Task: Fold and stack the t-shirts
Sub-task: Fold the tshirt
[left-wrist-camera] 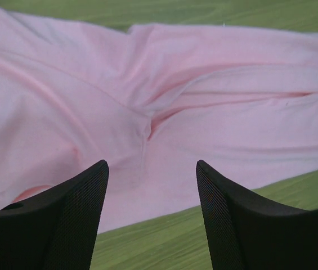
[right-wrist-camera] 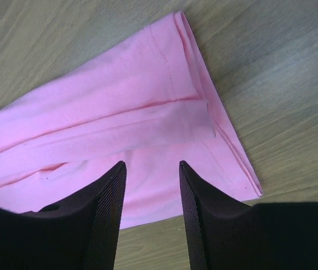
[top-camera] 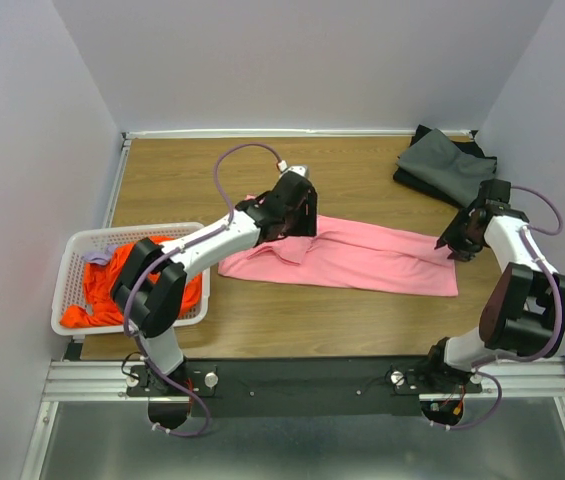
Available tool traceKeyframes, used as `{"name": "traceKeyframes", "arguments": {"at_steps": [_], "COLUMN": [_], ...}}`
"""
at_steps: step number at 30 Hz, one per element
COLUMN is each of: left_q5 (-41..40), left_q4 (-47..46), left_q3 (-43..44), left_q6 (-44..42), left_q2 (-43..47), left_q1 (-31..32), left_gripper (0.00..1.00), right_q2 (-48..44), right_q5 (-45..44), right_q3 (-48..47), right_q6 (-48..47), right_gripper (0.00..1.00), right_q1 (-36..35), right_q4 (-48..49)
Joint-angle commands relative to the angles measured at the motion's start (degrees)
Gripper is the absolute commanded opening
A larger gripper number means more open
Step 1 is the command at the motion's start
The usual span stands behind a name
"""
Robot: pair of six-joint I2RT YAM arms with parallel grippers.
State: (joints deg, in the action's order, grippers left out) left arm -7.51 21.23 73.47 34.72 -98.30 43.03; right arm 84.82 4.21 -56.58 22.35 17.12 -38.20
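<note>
A light pink t-shirt [top-camera: 362, 258] lies folded into a long strip across the middle of the wooden table. My left gripper [top-camera: 284, 232] hovers over its left end, open, with nothing between the fingers [left-wrist-camera: 85, 197]; the pink cloth [left-wrist-camera: 147, 101] lies wrinkled below. My right gripper [top-camera: 452, 245] hangs over the strip's right end, open and empty, the hemmed edge of the pink cloth [right-wrist-camera: 164, 95] showing past its fingertips [right-wrist-camera: 116, 174]. A bright orange t-shirt [top-camera: 112, 285] fills the white basket. Dark grey t-shirts [top-camera: 442, 165] sit folded at the back right.
The white slotted basket [top-camera: 74, 250] stands at the table's left edge with a bit of lilac cloth [top-camera: 96, 257] on the orange heap. White walls close in the table on three sides. Bare wood [top-camera: 312, 315] runs between the pink strip and the arm bases.
</note>
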Motion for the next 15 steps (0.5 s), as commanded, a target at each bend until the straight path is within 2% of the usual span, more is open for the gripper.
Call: {"name": "traceKeyframes", "arguments": {"at_steps": [1, 8, 15], "left_q5": [-1.28, -0.05, -1.10], "left_q4": [0.74, -1.46, -2.86], "left_q3": [3.43, 7.38, 7.21], "left_q6": [-1.67, -2.11, -2.81], "left_q2": [-4.17, -13.39, -18.06], "left_q1": [-4.51, -10.84, -16.47], "left_gripper": [0.72, 0.72, 0.72], "right_q2": [1.84, 4.74, 7.46], "right_q5": [1.59, 4.14, 2.56], "right_q3": [-2.83, -6.88, -8.46], "right_q6": [-0.99, -0.82, -0.73], "right_gripper": [0.50, 0.51, 0.51], "right_q1": [-0.43, -1.48, -1.83], "right_q4": [-0.83, -0.21, 0.92]}}
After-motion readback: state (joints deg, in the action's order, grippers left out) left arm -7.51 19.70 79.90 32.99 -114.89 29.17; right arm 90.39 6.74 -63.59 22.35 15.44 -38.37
